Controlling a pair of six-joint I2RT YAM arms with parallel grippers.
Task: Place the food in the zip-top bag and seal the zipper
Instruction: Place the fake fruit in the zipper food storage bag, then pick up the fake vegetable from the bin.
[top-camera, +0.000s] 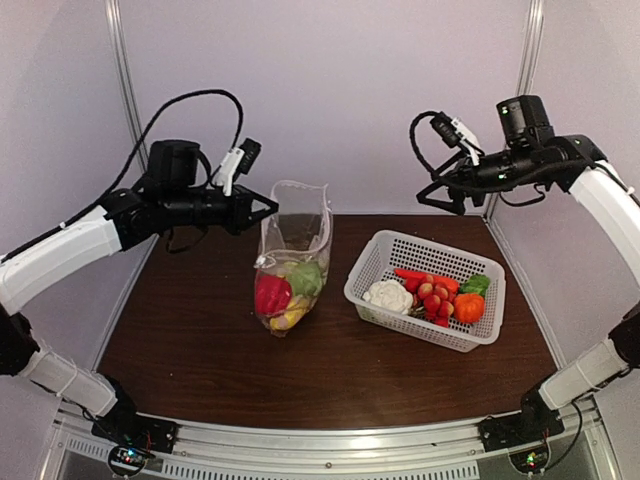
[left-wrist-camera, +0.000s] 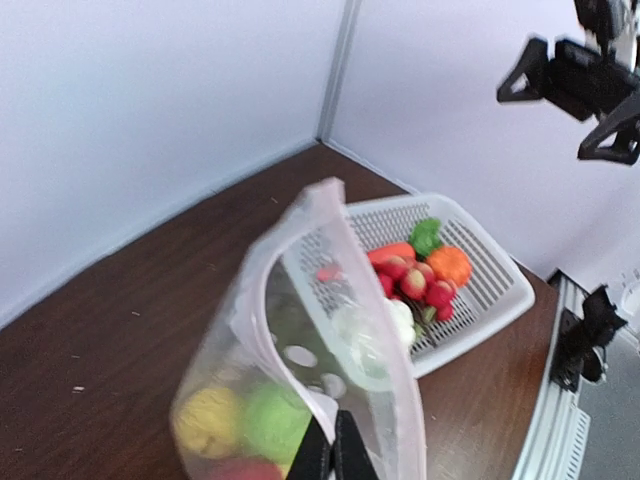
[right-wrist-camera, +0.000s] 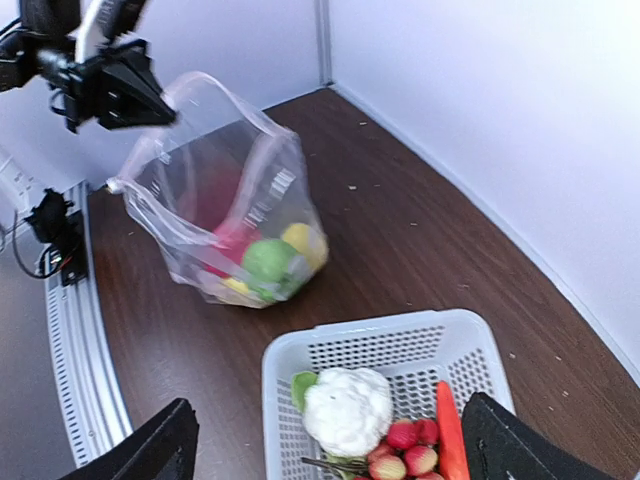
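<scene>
**Top and wrist views.** We are viewing the zip-top bag (top-camera: 292, 262) standing upright on the bench (top-camera: 200, 340), left of the white mesh basket (top-camera: 420, 330) and slightly apart from it. The left hand (top-camera: 270, 207) is pinching the bag's rim between closed fingers and lifting the zipper (left-wrist-camera: 340, 215), so the mouth is gaping upward. A red pepper (top-camera: 271, 295), a green lime (top-camera: 305, 277) and a yellow lemon (top-camera: 290, 318) are lying inside. The right hand (top-camera: 440, 200) is hovering high over the basket, fingers spread wide and gripping nothing. The cauliflower (top-camera: 388, 296), radishes (top-camera: 432, 295) and orange piece (top-camera: 468, 306) are lying in the basket below it. We are therefore judging the right arm nearer to them, its path running downward to pick, then leftward to the bag's mouth.
</scene>
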